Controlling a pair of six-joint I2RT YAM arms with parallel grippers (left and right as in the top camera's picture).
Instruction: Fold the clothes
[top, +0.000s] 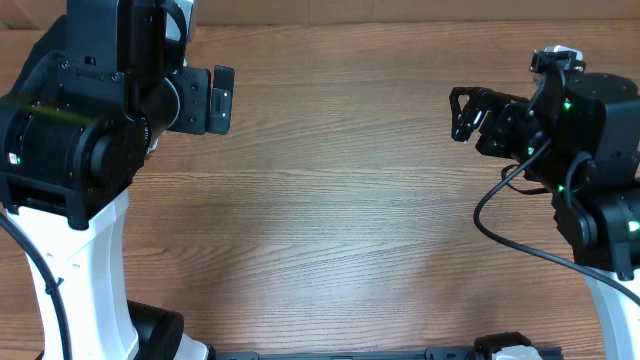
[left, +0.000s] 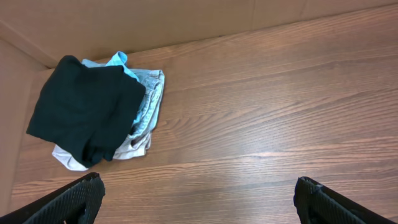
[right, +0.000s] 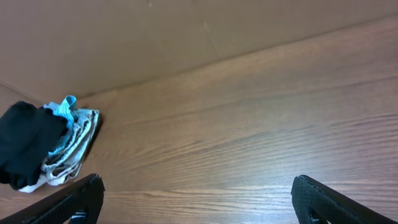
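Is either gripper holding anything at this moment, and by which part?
Nothing is held. The left gripper and right gripper are both open and empty; the garment pile lies apart from them.

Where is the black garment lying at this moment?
In the left wrist view, the black garment lies upper left, atop a pile of light blue and white clothes, beside the cardboard wall. The overhead view does not show it.

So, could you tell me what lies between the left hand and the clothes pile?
In the left wrist view, only bare table separates the left hand from the clothes pile.
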